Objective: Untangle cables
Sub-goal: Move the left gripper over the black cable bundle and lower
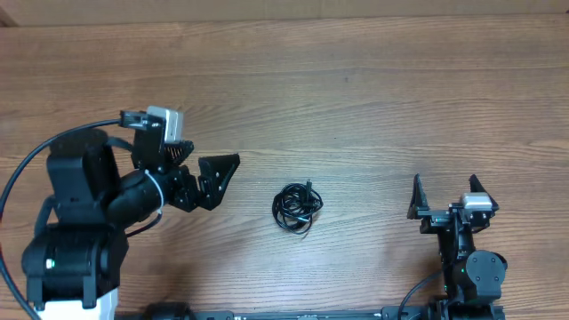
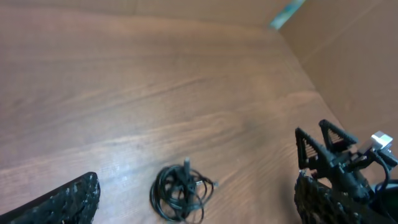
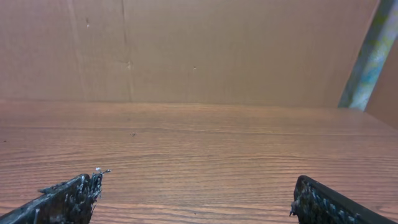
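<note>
The cables [image 1: 296, 207] lie as one small knotted black bundle on the wooden table, at its middle toward the front. My left gripper [image 1: 220, 180] hovers open to the left of the bundle, a short gap away, pointing at it. In the left wrist view the bundle [image 2: 180, 191] lies ahead on the table between the two fingers [image 2: 65, 202], untouched. My right gripper [image 1: 446, 189] stands open at the front right, well apart from the bundle. Nothing shows between its fingers [image 3: 65, 200] in the right wrist view, and the cables are out of that view.
A brown cardboard wall [image 3: 186, 50] closes off the far side of the table, with a pale strip [image 3: 370, 56] at its right corner. The left arm fills the front left corner. Bare wood [image 1: 356, 80] stretches behind the bundle.
</note>
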`<state>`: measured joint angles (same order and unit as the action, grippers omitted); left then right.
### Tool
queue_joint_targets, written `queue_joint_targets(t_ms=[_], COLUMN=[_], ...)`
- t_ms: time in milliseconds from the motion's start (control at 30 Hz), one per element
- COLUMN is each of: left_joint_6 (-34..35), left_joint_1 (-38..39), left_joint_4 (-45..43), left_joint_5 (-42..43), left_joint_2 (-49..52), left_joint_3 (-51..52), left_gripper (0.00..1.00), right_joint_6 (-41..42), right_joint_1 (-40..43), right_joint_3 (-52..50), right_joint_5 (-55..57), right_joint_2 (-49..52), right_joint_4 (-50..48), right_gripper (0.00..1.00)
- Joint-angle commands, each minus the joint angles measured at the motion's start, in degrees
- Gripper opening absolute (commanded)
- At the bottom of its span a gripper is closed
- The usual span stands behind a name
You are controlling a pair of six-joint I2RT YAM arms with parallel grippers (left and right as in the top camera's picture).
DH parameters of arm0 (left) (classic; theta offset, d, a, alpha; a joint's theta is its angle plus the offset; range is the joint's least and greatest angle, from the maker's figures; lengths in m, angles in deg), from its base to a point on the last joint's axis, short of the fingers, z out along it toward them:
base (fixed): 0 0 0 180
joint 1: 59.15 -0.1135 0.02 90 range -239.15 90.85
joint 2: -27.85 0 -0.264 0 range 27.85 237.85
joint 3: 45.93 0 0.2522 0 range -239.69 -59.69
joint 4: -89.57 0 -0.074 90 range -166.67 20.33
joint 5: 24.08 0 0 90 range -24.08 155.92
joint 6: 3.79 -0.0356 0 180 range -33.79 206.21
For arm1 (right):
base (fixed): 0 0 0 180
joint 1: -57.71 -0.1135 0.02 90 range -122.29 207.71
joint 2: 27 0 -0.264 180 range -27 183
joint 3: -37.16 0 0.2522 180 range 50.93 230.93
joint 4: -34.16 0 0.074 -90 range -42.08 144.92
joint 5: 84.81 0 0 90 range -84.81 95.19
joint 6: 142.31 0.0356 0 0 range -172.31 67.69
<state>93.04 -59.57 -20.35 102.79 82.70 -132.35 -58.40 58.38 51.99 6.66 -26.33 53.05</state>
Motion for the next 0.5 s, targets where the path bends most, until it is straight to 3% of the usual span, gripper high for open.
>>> queue_joint_targets(t_ms=[0,267,467], left_joint_6=[-1.5,-1.0,0.9], left_joint_1=[-0.3,-0.3,-0.3], left_joint_4=[3.0,19.2,20.4], left_joint_5=[-3.5,-16.6,-13.7], left_joint_2=[1.2,8.5,11.7], left_joint_3=[-4.0,-18.6,-19.5], left_gripper=[1.0,1.0,1.0], right_joint_6=[-0.2,-0.2,-0.2], right_joint_1=[-0.3,-0.3,-0.3], right_joint_3=[-0.6,-0.6,-0.6], right_joint_5=[0.4,0.4,0.4], right_joint_2=[-0.5,-0.5,-0.5], right_joint_4=[-0.4,-0.4,-0.4], right_gripper=[1.0,1.0,1.0])
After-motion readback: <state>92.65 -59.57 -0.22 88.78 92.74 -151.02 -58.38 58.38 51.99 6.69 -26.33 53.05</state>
